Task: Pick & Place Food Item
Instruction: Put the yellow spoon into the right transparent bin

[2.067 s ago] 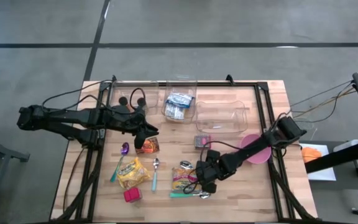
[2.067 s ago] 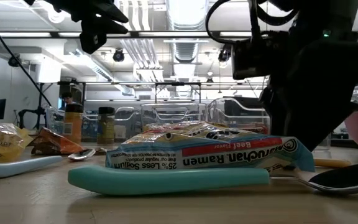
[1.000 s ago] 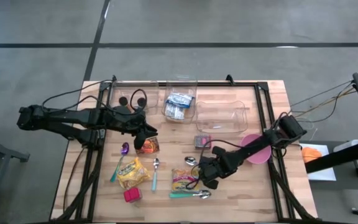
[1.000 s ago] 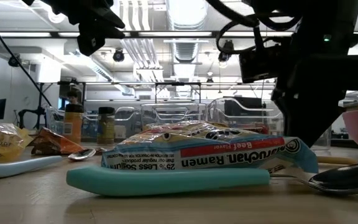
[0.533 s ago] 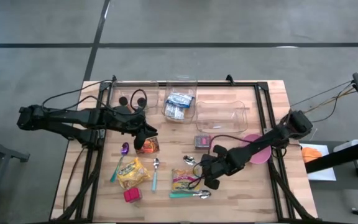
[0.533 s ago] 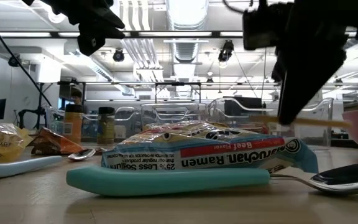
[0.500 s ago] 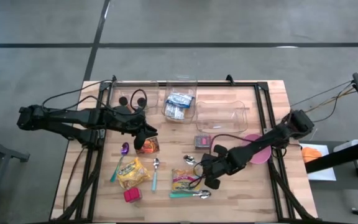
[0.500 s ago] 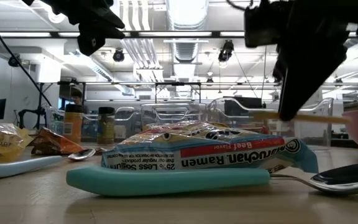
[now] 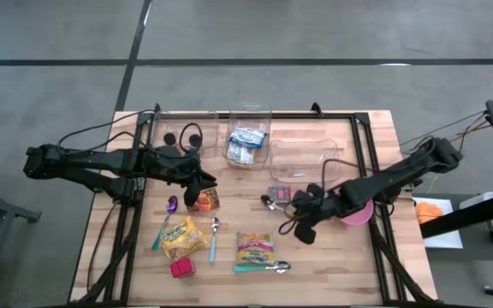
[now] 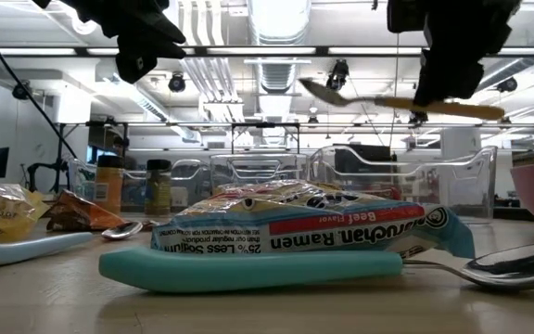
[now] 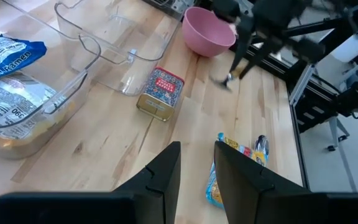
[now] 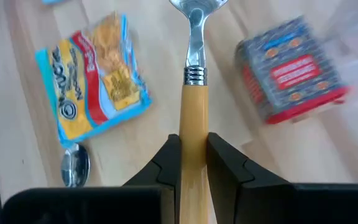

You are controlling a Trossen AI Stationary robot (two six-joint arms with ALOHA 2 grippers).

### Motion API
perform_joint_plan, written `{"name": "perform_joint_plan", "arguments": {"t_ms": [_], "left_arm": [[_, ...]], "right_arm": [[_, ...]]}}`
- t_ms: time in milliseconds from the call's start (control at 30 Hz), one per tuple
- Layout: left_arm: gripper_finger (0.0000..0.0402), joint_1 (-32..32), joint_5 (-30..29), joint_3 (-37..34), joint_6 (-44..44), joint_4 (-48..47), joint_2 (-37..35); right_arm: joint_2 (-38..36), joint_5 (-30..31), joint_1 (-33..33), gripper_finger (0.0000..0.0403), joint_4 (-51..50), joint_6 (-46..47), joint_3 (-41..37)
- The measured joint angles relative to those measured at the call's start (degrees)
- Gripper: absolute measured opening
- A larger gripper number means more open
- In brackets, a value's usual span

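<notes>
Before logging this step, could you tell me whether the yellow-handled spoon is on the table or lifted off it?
Lifted: the right claw grips the spoon, level, well above the table.

Light wood worktop point(image 9: 375, 137) with black rails. The spoon point(image 12: 194, 93) has a shiny silver bowl and a yellow handle. The ramen pack point(image 12: 92, 78) is blue-edged with yellow and orange print. The little tin point(image 12: 294, 68) is blue with a red label. The bowl point(image 11: 207, 31) is pink and the bins point(image 9: 302, 158) are clear. Another spoon point(image 10: 248, 267) has a teal handle, and both arms are dark.
</notes>
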Motion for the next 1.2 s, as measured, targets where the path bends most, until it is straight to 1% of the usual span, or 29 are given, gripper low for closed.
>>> {"name": "perform_joint_plan", "arguments": {"t_ms": [100, 233, 333, 500, 700, 900, 967, 1067, 1200], "left_arm": [[0.0105, 0.0, 0.0, 0.0, -0.38, 0.09, -0.01], [0.0105, 0.55, 0.87, 0.37, -4.13, 0.46, 0.01], [0.0105, 1.12, 1.07, 1.0, -4.52, 0.65, 0.0], [0.0105, 2.0, 1.08, 2.86, -4.16, 0.68, 0.12], [0.0105, 3.63, 1.09, 4.09, -3.65, 0.68, 0.28], [0.0105, 5.36, 2.04, 4.14, -4.09, 0.73, 0.32], [0.0105, 5.74, 2.11, 4.13, -4.49, 0.83, 0.32], [0.0105, 5.93, 2.05, 4.17, -5.38, 0.9, 0.44], [0.0105, 6.16, 2.1, 4.17, -5.42, 0.92, 0.55]], "right_arm": [[-3.82, 0.04, -2.14, 0.0041, -2.09, -2.04, -0.76], [-7.6, -0.05, -6.16, 0.0041, -7.33, -6.02, -0.35], [-9.63, -0.62, -10.09, 0.0041, -11.46, -9.25, 1.21], [-12.04, -3.77, -18.0, 0.0041, -17.13, -16.53, 4.05], [-12.4, -8.17, -29.33, 0.0041, -25.37, -28.55, 8.94], [-11.19, -14.35, -41.54, 0.0041, -28.58, -40.46, 12.78], [-10.75, -17.46, -45.15, 0.0041, -29.17, -43.81, 13.05], [-10.36, -21.06, -48.87, 0.0041, -29.91, -48.26, 12.71], [-9.98, -22.84, -50.93, 0.0041, -30.23, -52.55, 11.74]]}}
